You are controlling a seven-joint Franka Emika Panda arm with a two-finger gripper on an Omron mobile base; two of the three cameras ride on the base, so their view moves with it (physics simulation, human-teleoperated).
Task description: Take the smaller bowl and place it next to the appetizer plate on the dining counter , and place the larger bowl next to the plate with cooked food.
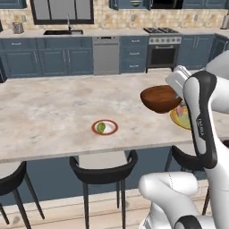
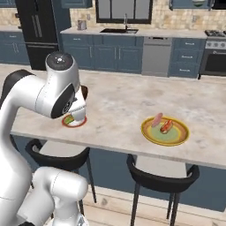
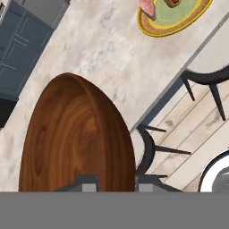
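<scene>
Above the dining counter (image 1: 53,107), the tool (image 3: 116,181) holds the smaller bowl (image 1: 160,98) aloft.

Smaller bowl (image 1: 160,99) above dining counter (image 1: 53,112)

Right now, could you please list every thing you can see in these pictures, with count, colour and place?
smaller bowl: one, glossy reddish-brown, held up in the air above the dining counter.
appetizer plate: one, white with red rim, green piece on it, near the counter's front edge.
plate with cooked food: one, yellow with olive centre, pink and red pieces, on the counter.
dining counter: one, beige marble top, dark blue base.
stools: several, black, along the counter's near side.
kitchen cabinets: blue, back wall, with sink, dishwasher and oven.
gripper: one, dark fingertips, shut on the bowl's rim.
</scene>
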